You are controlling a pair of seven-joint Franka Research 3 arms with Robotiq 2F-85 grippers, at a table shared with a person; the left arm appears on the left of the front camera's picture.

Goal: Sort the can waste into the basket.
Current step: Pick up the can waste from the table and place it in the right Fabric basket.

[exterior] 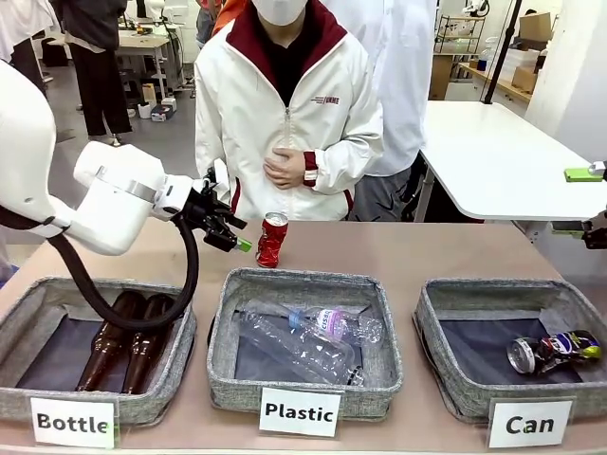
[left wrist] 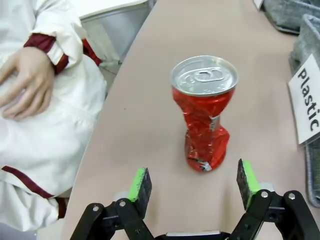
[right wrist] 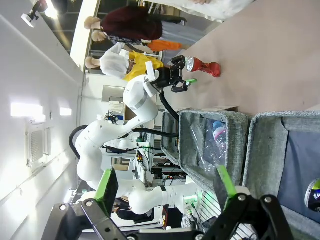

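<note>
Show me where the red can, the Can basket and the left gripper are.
red can (left wrist: 205, 125), left wrist view, dented body.
Can basket (exterior: 465, 403), front view, front wall.
left gripper (left wrist: 194, 182), left wrist view, between fingertips.

floor (exterior: 175, 142): grey | white table (exterior: 503, 161): far right | cardboard boxes (exterior: 534, 28): behind it | wall (right wrist: 30, 60): white, brightly lit

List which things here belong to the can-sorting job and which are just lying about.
Job: red crushed metal can; dark crushed metal can with blue-yellow print; grey woven basket labelled "Can"; open left pincer.
Lying about: brown glass bottles; clear plastic bottles; grey "Bottle" basket; grey "Plastic" basket.
</note>
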